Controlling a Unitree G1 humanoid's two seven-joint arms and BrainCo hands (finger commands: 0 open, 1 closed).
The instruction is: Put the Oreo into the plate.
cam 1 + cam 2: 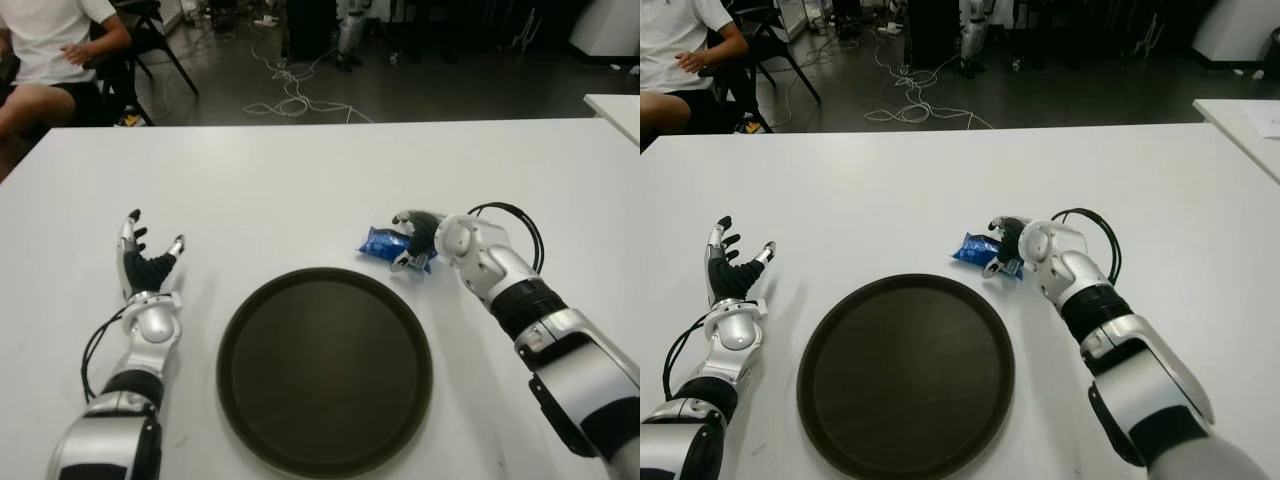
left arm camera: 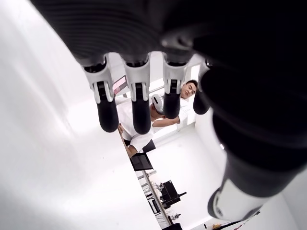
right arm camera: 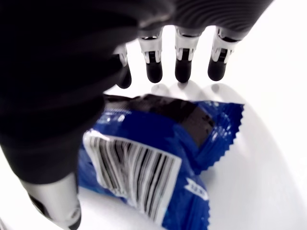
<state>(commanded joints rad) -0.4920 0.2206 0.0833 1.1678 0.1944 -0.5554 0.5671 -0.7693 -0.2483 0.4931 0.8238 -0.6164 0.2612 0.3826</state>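
Note:
The Oreo is a blue foil packet (image 1: 379,243) lying on the white table (image 1: 300,180), just beyond the far right rim of the round dark plate (image 1: 325,370). My right hand (image 1: 410,243) is cupped over the packet's right end. In the right wrist view its fingertips (image 3: 184,72) reach down to the table on the far side of the packet (image 3: 158,158), and the thumb (image 3: 53,201) stands on the near side, without closing on it. My left hand (image 1: 150,255) shows left of the plate, fingers spread and holding nothing.
A seated person (image 1: 50,50) and a chair are beyond the table's far left corner. Cables (image 1: 290,95) lie on the floor behind. A second white table's corner (image 1: 615,105) shows at far right.

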